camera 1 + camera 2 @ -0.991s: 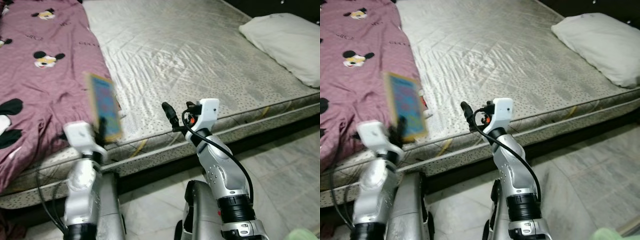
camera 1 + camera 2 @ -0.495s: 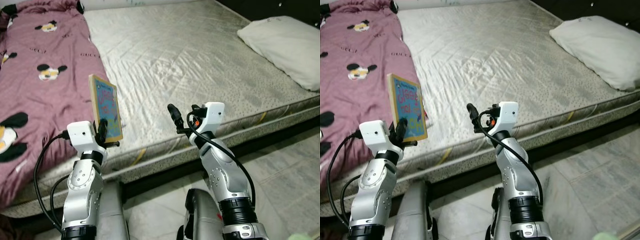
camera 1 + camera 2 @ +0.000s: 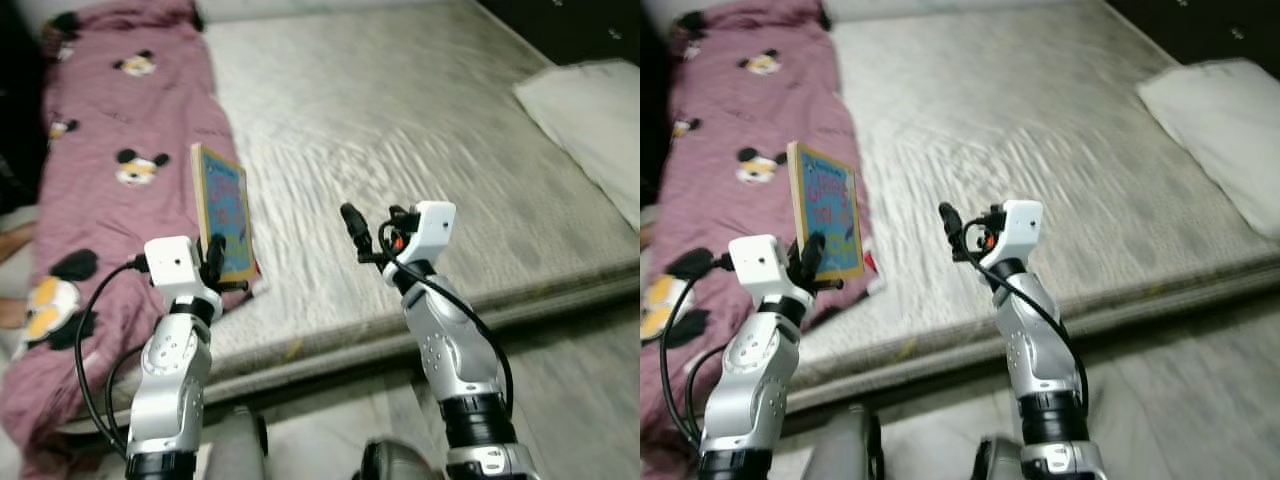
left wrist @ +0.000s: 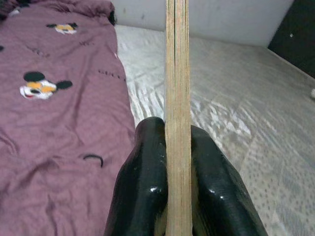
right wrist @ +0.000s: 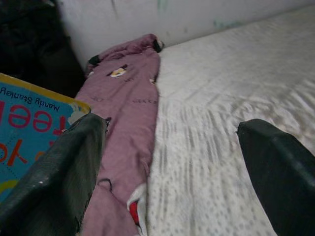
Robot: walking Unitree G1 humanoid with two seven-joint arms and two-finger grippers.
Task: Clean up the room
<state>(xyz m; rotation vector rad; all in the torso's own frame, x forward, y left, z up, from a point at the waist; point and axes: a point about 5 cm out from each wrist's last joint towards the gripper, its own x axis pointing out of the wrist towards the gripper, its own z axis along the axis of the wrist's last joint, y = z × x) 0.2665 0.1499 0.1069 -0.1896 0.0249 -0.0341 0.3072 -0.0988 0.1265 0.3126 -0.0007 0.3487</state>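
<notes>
Head views, slightly blurred. The left pincer (image 3: 214,262) is raised above the near edge of the bed (image 3: 420,130), its two black fingers (image 4: 140,182) clamped on the lower edge of a book (image 3: 222,212). The book stands upright, thin and board-like, with a blue cover framed in yellow; in the left wrist view its pale edge (image 4: 176,98) runs straight up between the fingers, one pressed against each face. It is clear of the mattress, above the border where the blanket (image 3: 110,170) meets bare mattress.

The blanket, purple-pink with cartoon mouse prints, covers the robot's left strip of the bed and hangs over the near edge. The remainder of the mattress is bare, quilted and grey-white, forming a broad open surface between the blanket and the pillow (image 3: 590,120), which lies at the far right edge, well apart from both arms.

The right pincer (image 3: 358,230) is held up beside the left arm, over the near edge of the mattress, holding nothing; the right wrist view shows its fingers (image 5: 54,177) spread wide, with bare mattress between them and part of the book cover behind one finger. Pale tiled floor (image 3: 590,400) lies along the bed's near side.
</notes>
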